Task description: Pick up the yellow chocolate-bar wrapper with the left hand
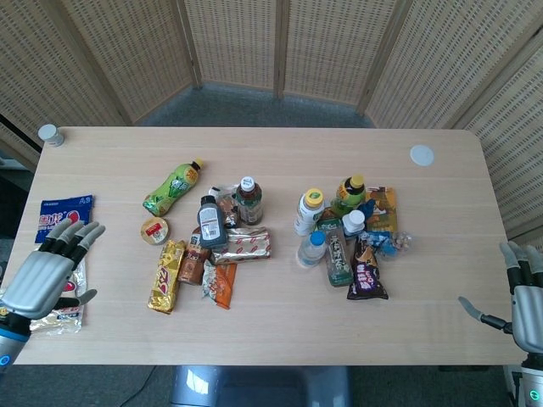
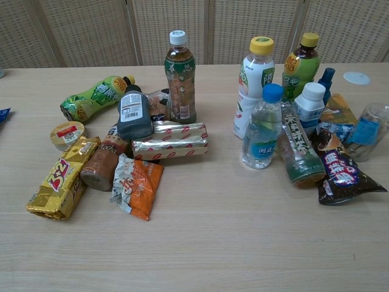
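Note:
The yellow chocolate-bar wrapper [image 1: 166, 275] [image 2: 58, 184], gold with a red logo, lies flat at the left edge of the left pile of snacks. My left hand [image 1: 48, 275] hovers well to its left, over a blue and red snack bag [image 1: 62, 210], fingers spread and holding nothing. My right hand [image 1: 519, 300] hangs at the table's right front corner, fingers apart and empty. Neither hand shows in the chest view.
Next to the wrapper lie a brown bottle [image 2: 104, 163], an orange packet [image 2: 138, 185], a striped bar [image 2: 171, 140], a round cup [image 2: 66, 133], a dark bottle [image 2: 134, 112] and a green bottle [image 2: 94, 96]. A second cluster of bottles [image 2: 261, 91] and packets stands on the right.

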